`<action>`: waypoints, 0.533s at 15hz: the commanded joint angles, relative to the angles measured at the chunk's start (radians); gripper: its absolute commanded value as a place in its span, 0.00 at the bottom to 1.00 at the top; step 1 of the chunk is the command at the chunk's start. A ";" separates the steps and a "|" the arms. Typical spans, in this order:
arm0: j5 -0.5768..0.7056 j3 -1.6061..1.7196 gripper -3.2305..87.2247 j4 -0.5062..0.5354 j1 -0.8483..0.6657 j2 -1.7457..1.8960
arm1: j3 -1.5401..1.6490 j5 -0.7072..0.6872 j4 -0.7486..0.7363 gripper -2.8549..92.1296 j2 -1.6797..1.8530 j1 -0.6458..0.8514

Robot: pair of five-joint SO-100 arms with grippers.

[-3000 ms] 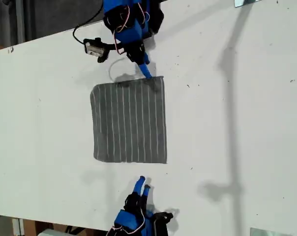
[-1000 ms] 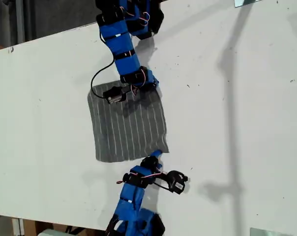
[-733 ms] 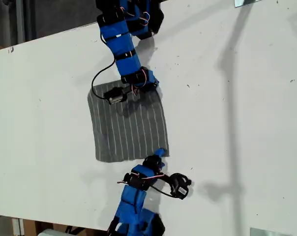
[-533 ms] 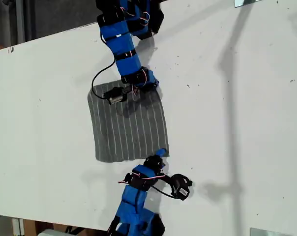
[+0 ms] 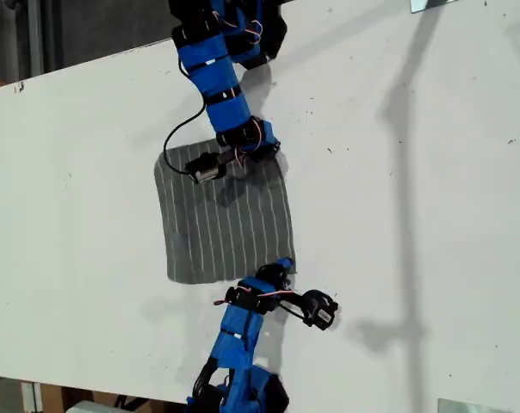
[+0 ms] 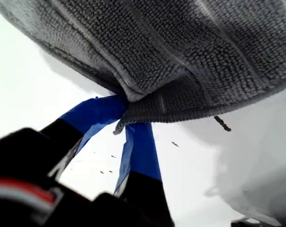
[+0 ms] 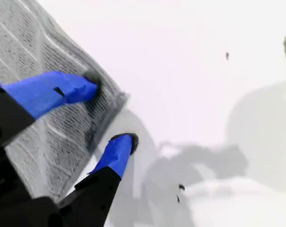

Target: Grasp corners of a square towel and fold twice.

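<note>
2 grippers at towel (image 5: 225, 219) corners.

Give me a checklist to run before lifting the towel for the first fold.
1. My first gripper shut on a corner of the dark grey striped towel: ok.
2. My second gripper shut on its own corner: not ok. Its fingers are open, one on the cloth, one on the white table.
3. Rest of towel lying spread: ok.
4. Firmness of the first gripper's hold: cannot tell.
</note>
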 commanded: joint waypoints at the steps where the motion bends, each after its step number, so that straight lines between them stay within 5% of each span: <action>1: -0.008 -0.075 0.03 -0.003 0.008 -0.035 | -0.044 0.021 -0.009 0.03 0.031 -0.032; 5: 0.011 -0.308 0.03 0.193 0.103 -0.044 | -0.172 0.060 0.083 0.03 0.048 -0.107; 8: 0.020 -0.635 0.03 0.499 0.178 -0.037 | -0.387 0.089 0.262 0.03 0.058 -0.156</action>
